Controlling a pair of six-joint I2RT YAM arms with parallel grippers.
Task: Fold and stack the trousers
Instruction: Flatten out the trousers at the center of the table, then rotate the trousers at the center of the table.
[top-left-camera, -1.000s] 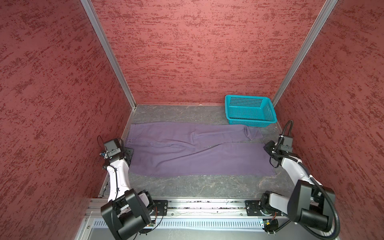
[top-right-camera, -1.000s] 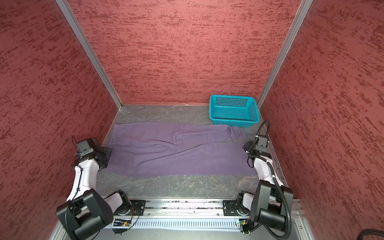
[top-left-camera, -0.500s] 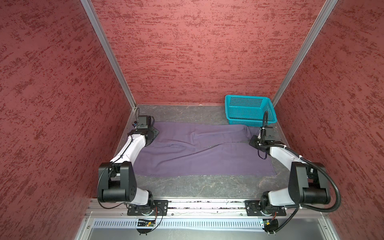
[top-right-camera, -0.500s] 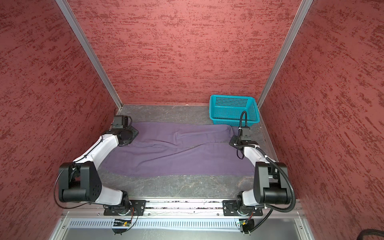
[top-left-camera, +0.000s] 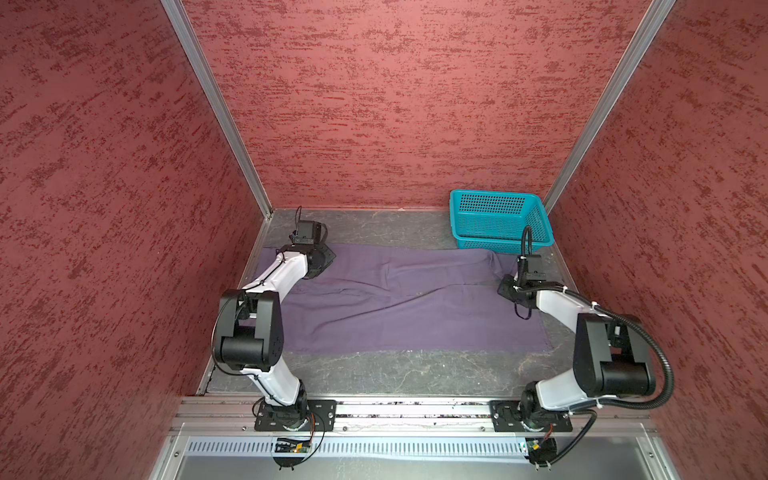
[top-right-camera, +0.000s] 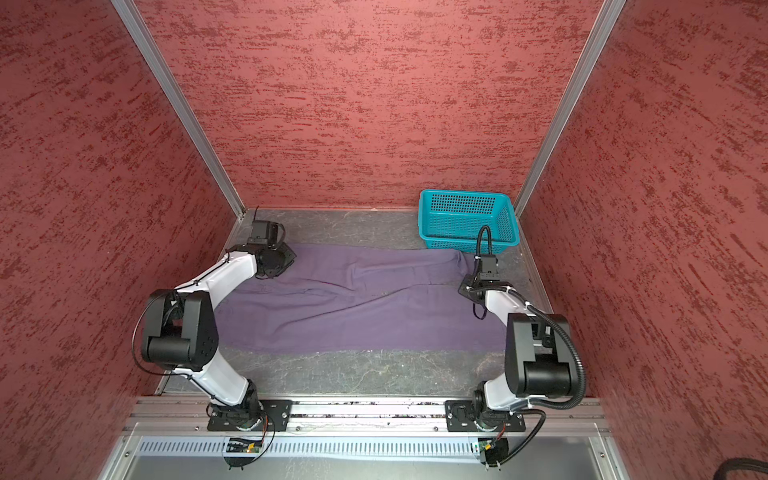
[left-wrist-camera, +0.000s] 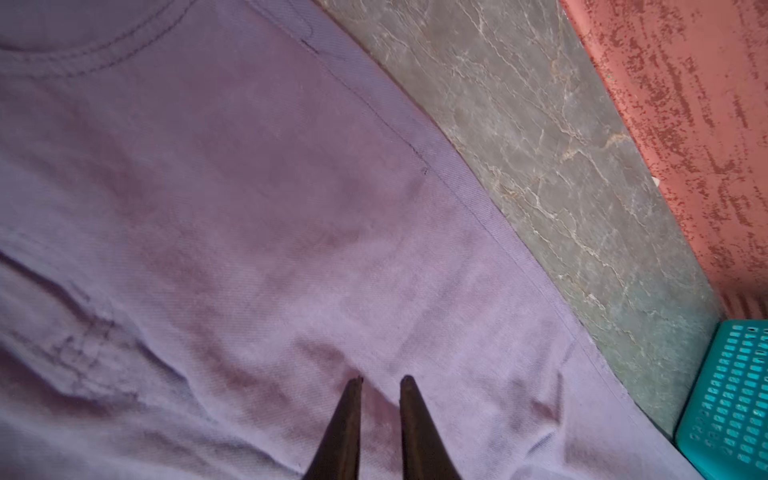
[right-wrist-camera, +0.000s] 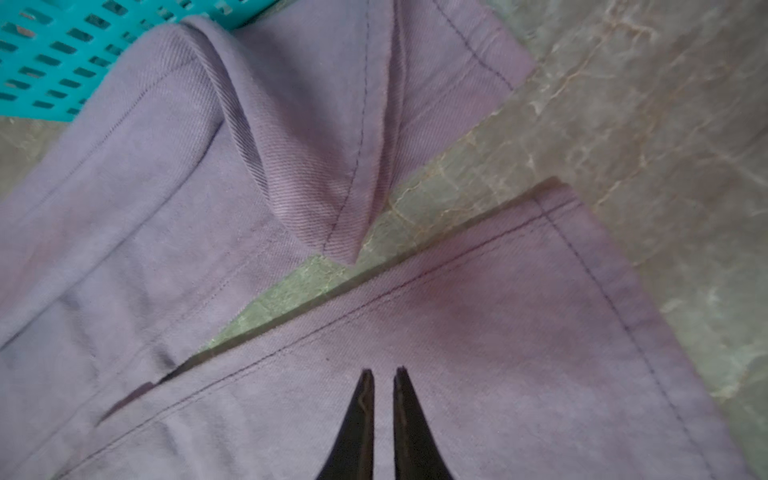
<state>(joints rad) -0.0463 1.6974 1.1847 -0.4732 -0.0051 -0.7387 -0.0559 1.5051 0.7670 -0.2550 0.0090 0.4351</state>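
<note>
The trousers (top-left-camera: 415, 316) are lying spread flat between and under both pincers, the left pincer (left-wrist-camera: 380, 379) hovering part open over puckered waist-end cloth and the right pincer (right-wrist-camera: 383, 370), jaws nearly together, seemingly nipping a cuff, likely readying a fold.

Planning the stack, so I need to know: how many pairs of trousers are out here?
1: the trousers lie spread flat across the table, one leg end beside the teal basket. None shows inside the basket.
</note>
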